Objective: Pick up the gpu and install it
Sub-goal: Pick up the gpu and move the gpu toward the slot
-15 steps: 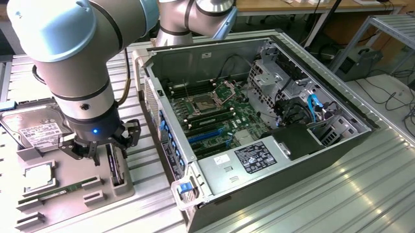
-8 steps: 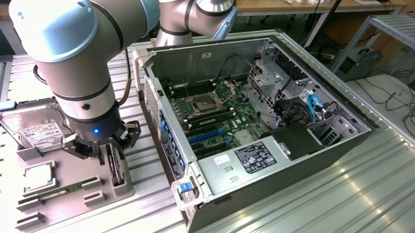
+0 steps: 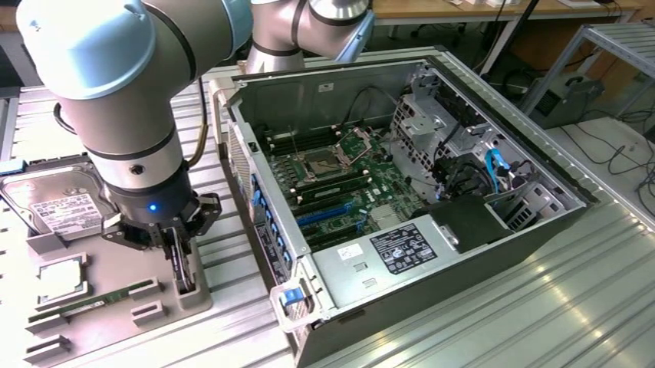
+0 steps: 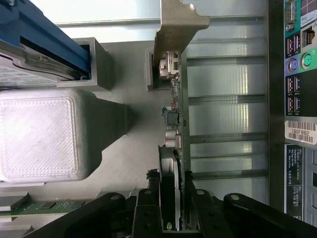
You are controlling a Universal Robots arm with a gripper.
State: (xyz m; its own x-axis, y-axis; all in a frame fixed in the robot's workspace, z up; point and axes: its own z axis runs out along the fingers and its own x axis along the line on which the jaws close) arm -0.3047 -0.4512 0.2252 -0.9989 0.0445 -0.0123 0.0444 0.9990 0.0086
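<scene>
A ribbed sheet-metal table [image 3: 532, 307] carries everything. Behind it, from twelve to two o'clock in the exterior view, the room shows a wooden desk [image 3: 461, 9], a metal frame [image 3: 614, 31] and loose cables on a pale floor [image 3: 594, 146]. An open computer case [image 3: 409, 192] lies at the centre with its motherboard [image 3: 333, 180] facing up, and blue cables [image 3: 496, 169] run toward its three o'clock side. At eight o'clock from the case lies a grey parts tray [image 3: 113, 264]. It holds a hard drive [image 3: 57, 203] at its ten o'clock corner, a square processor [image 3: 61, 277], and a green memory stick [image 3: 87, 303] toward six o'clock. The gpu [image 3: 185, 280] stands on edge in a slot at the tray's three o'clock side, near the case wall. The gripper [image 3: 176, 249] sits over the card's upper edge, and the arm's thick grey body hides part of the tray and table behind it. Whether the gripper has the card clamped cannot be told. The wrist view looks along the card edge-on. It shows the pale metal bracket [image 4: 173, 34] at the card's far end, small chips along the board, and the fan's rim close to the gripper. A raised grey tray block [image 4: 44, 134] stands beside the card. The case's rear port panel [image 4: 299, 74] carries a barcode label [image 4: 299, 133].
</scene>
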